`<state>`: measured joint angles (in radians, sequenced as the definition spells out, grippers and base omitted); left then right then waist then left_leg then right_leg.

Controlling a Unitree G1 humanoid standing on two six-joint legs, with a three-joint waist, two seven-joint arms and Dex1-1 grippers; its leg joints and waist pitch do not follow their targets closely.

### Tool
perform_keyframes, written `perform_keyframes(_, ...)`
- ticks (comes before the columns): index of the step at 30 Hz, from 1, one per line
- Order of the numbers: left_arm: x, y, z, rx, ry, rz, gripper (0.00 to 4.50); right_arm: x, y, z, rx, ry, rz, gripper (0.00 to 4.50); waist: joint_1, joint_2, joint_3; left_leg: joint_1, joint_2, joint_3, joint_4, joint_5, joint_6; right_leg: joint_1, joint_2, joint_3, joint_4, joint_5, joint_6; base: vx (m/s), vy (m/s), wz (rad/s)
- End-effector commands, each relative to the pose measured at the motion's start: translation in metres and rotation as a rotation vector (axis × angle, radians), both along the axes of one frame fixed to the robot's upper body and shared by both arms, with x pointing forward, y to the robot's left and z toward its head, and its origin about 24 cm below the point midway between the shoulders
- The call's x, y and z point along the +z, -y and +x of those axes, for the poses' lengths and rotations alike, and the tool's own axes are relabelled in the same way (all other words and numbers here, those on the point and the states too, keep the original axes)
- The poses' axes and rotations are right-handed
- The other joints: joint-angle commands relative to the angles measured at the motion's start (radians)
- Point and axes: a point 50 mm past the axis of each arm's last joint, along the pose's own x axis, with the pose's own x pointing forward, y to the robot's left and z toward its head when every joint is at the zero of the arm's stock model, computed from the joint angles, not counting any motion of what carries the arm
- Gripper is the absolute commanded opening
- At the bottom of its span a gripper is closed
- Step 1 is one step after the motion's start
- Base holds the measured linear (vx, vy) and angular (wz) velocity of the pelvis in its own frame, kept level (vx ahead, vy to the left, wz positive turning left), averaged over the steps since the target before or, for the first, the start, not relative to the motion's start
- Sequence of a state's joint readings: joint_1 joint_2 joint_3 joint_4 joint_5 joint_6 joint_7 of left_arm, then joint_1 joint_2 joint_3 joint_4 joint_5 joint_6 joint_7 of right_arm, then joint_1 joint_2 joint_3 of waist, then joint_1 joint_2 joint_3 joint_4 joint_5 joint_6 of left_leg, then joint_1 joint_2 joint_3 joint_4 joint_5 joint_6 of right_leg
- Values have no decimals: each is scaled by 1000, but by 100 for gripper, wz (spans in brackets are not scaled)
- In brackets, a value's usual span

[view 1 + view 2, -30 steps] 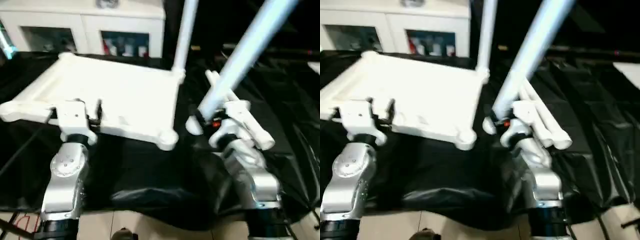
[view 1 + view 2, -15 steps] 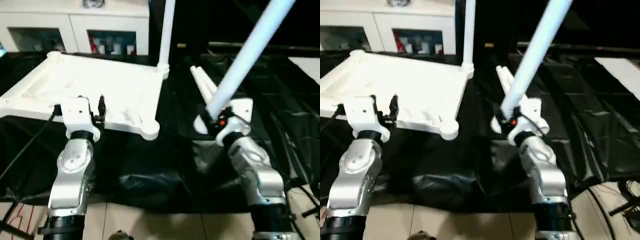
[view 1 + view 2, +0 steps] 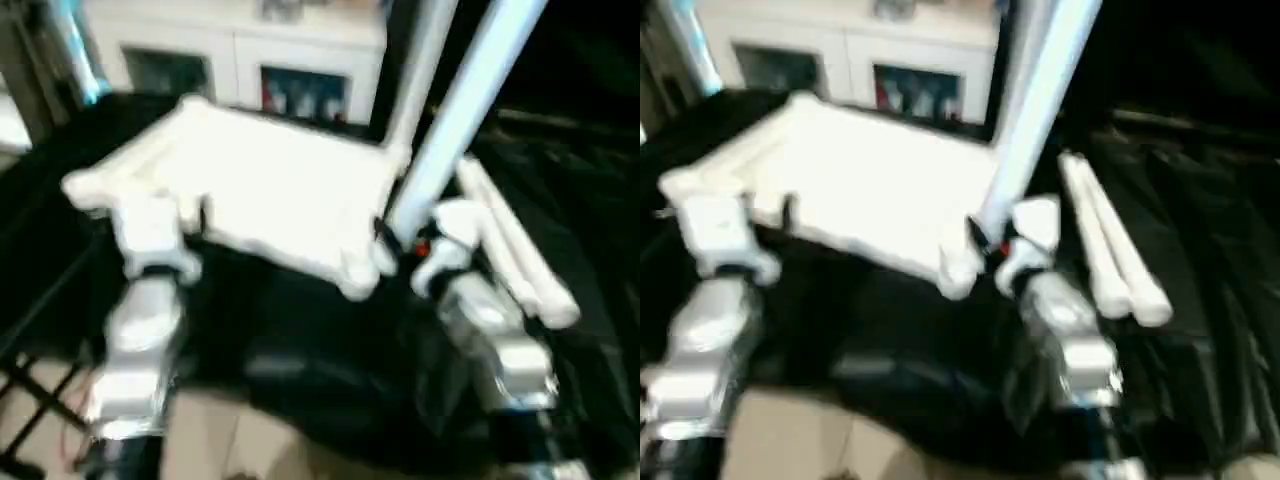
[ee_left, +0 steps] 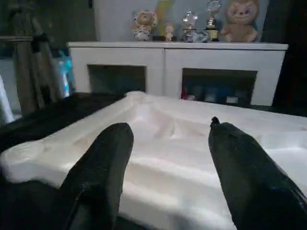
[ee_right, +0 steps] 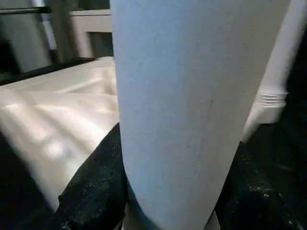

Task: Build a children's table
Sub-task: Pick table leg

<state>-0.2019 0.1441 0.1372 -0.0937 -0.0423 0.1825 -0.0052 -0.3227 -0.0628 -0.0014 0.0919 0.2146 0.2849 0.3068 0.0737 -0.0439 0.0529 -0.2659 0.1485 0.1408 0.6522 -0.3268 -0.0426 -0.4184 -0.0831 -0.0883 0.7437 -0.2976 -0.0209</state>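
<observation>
The white table top lies underside up on a black cloth. One leg stands upright in its far right corner socket. My right gripper is shut on a second leg, which tilts up to the right; its lower end hangs just right of the near right corner socket. In the right wrist view this leg sits between the black fingers. Two more legs lie on the cloth to the right. My left gripper is open at the top's near rim.
A white cabinet with glass doors stands behind the table, with toys and trophies on it. The black cloth drapes over the work surface's front edge. Pale floor and a dark stand show at the lower left.
The whole picture has shifted, so the camera moved. The held leg's lower end now stands closer to the near right corner socket than half a second ago. The left gripper stays at the rim.
</observation>
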Motion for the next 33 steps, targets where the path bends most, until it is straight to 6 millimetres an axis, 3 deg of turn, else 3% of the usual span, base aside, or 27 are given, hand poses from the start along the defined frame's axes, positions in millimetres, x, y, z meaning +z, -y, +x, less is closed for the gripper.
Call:
perform_keyframes(1,1,16,4,-72,-2,0,299,2,18,2,-65,-5,3,192,-32,-10,-65,51,22,2,-95,61,259,1,-50,53,-130,224,-58,207,-59,1)
perform_keyframes(2,0,17,4,-77,-12,0,299,2,19,2,-72,-3,2,192,12,-55,-54,-32,-67,20,4,-99,190,124,-124,182,-232,-93,-153,202,-66,16)
perform_keyframes(3,-2,18,4,-79,-24,8,299,3,21,1,-85,4,2,192,27,-53,-77,-76,-53,-26,72,-48,131,194,-178,231,-226,-206,-286,202,-66,16)
perform_keyframes(4,-3,18,3,-85,-25,8,299,3,21,1,-92,2,7,192,33,-46,-83,-110,-41,-41,90,7,93,217,-182,232,-212,-153,-333,184,-29,14)
perform_keyframes(5,-5,19,3,-96,-30,12,299,3,22,1,-102,0,11,192,25,-38,-85,-162,-27,-62,107,120,28,232,-176,214,-176,158,-395,187,-14,-3)
perform_keyframes(6,-8,21,2,-112,-48,21,299,3,24,-1,-116,-2,11,192,31,-13,-82,-176,15,-87,84,235,-11,207,-187,189,-161,532,-448,187,-14,-3)
perform_keyframes(7,-8,22,2,-113,-50,22,299,3,25,-1,-117,-2,10,192,29,-3,-84,-180,37,-96,43,326,-10,191,-165,154,-140,679,-437,63,-6,-2)
perform_keyframes(8,-9,22,2,-112,-51,24,299,3,25,-2,-122,-4,13,192,23,36,-91,-155,35,-74,-70,571,21,154,-41,54,-85,780,-305,-120,16,-8)
perform_keyframes(9,-10,24,3,-157,-53,33,299,1,24,-5,-120,-9,17,192,4,83,-99,-86,94,-111,-37,805,83,62,31,23,-43,536,-143,-120,16,-8)
perform_keyframes(10,-10,24,3,-163,-53,35,299,1,24,-5,-120,-9,17,192,-10,80,-98,-66,131,-134,-43,896,124,41,9,43,-48,382,-87,-129,-14,-19)
perform_keyframes(11,-10,25,3,-177,-52,40,299,1,24,-6,-119,-10,18,192,10,65,-92,-68,137,-126,-43,878,140,31,-33,76,-90,299,-49,0,0,0)
perform_keyframes(12,-12,29,3,-250,-70,31,299,2,24,-6,-117,-8,23,192,14,44,-88,-95,90,-83,-49,655,104,59,-46,83,-121,330,-84,0,0,0)
perform_keyframes(13,-12,31,3,-301,-77,32,299,2,24,-6,-114,-6,27,192,21,34,-84,-115,63,-60,-57,545,77,78,-46,84,-123,347,-104,0,0,0)
perform_keyframes(14,-12,32,3,-321,-80,33,299,3,24,-6,-112,-5,28,192,31,26,-77,-125,52,-42,-69,397,45,83,-51,91,-139,312,-114,-66,14,1)
perform_keyframes(15,-12,40,3,-509,-99,40,299,4,25,-5,-114,-12,25,192,41,26,-65,-102,59,-20,-96,36,-29,77,-57,100,-167,75,-134,-66,14,1)
perform_keyframes(16,-11,42,3,-581,-106,65,325,5,26,-4,-113,-10,18,192,38,20,-57,-99,61,-17,-107,-36,-37,73,-55,100,-175,-20,-131,-79,-8,8)
perform_keyframes(17,-10,42,5,-633,-117,83,332,6,26,-3,-104,-9,14,192,35,24,-48,-90,66,-12,-125,-163,-63,65,-55,99,-191,-231,-109,-85,-4,0)
perform_keyframes(18,-9,42,7,-688,-123,115,335,7,26,-2,-88,-7,10,192,28,25,-45,-84,71,-13,-136,-238,-84,62,-57,95,-201,-345,-85,-85,-4,0)
perform_keyframes(20,-7,42,11,-799,-149,173,359,10,26,-1,-55,6,-11,192,24,23,-44,-81,71,-14,-145,-268,-96,61,-63,94,-215,-413,-54,-78,9,-8)
perform_keyframes(22,-8,42,15,-892,-200,242,371,10,28,1,-45,12,-44,192,22,20,-48,-86,73,-16,-151,-227,-95,67,-66,93,-214,-363,-52,-66,12,-9)
perform_keyframes(24,-11,44,18,-1055,-292,370,388,10,31,3,-39,19,-86,192,23,25,-50,-83,73,-10,-151,-212,-92,57,-64,96,-209,-321,-59,-52,17,-7)
perform_keyframes(26,-13,45,19,-1092,-327,388,388,10,31,4,-35,17,-85,192,19,23,-51,-87,74,-9,-151,-210,-96,59,-68,96,-206,-308,-75,0,0,0)
perform_keyframes(30,-22,47,25,-1250,-444,496,388,12,33,4,3,-24,-31,192,18,25,-59,-89,75,0,-145,-153,-74,61,-65,97,-199,-208,-109,0,0,0)
perform_keyframes(32,-25,46,28,-1288,-478,578,388,14,34,3,11,-48,16,192,19,29,-62,-91,74,2,-143,-121,-65,65,-66,97,-196,-174,-118,0,0,0)
perform_keyframes(33,-27,45,32,-1320,-506,661,388,16,35,2,16,-53,42,192,23,39,-66,-89,76,4,-139,-98,-62,64,-66,99,-193,-132,-115,0,0,0)
